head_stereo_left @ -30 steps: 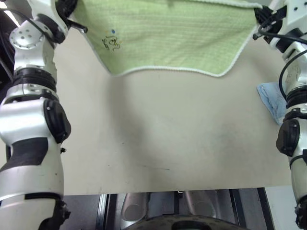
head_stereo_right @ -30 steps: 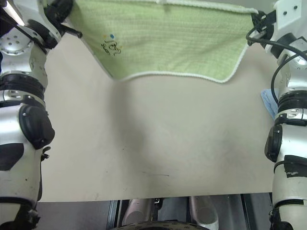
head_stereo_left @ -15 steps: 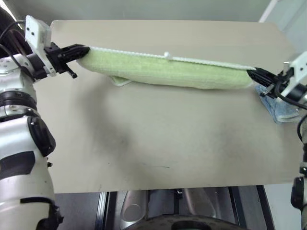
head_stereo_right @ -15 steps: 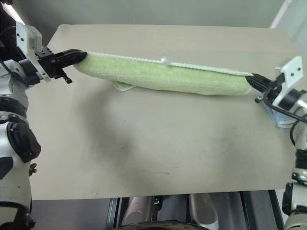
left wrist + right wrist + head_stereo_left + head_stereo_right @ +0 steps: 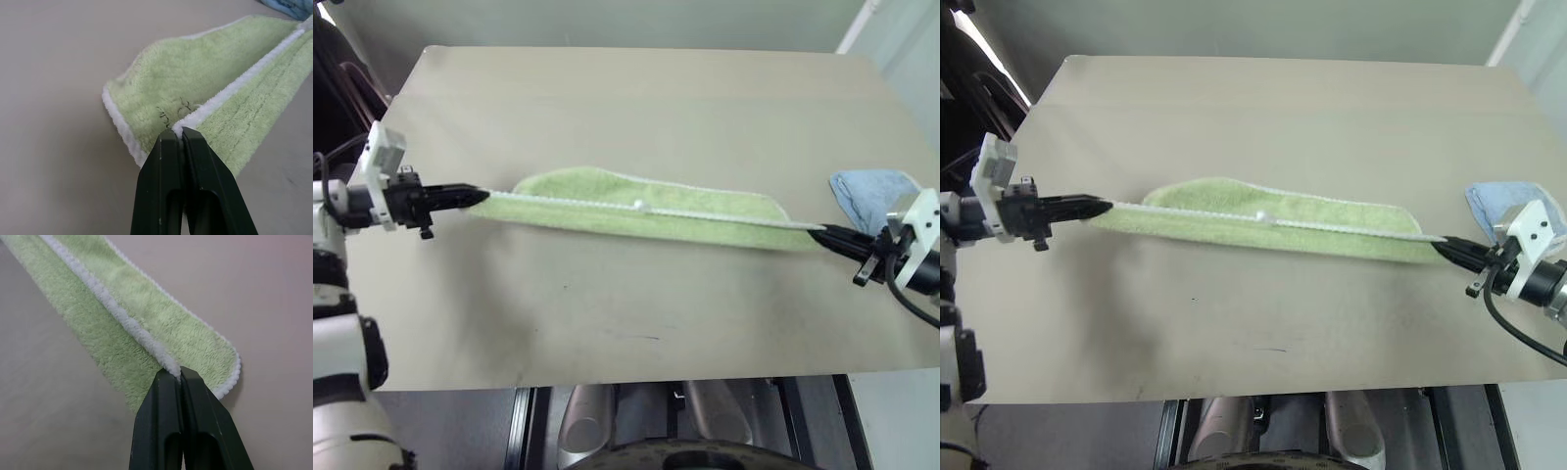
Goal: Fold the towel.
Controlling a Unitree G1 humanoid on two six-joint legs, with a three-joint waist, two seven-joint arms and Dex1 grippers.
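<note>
The towel point(image 5: 646, 208) lies stretched in a long, narrow band across the middle of the beige surface point(image 5: 636, 108), running from the robot's left to its right and sloping slightly toward the near edge on the right side. Its lower layer rests flat on the surface, while its white-edged top border is pulled taut as a straight line between the two hands. A small white tag point(image 5: 640, 205) sits on that border near the middle.

The left hand point(image 5: 478, 196) is clamped tight on the left end of the white border; in the left wrist view its two black fingers point(image 5: 164, 161) press together on the edging, with the green cloth spreading beyond them and some dark stitching visible on the lower layer.

The right hand point(image 5: 1442, 247) is likewise pinched shut on the right end of the border. In the right wrist view its fingers point(image 5: 168, 391) meet on the white edging, and the rounded end of the lower layer lies just beside them.

A light blue cloth point(image 5: 869, 191) sits on the surface near the right hand, apart from the towel.
</note>
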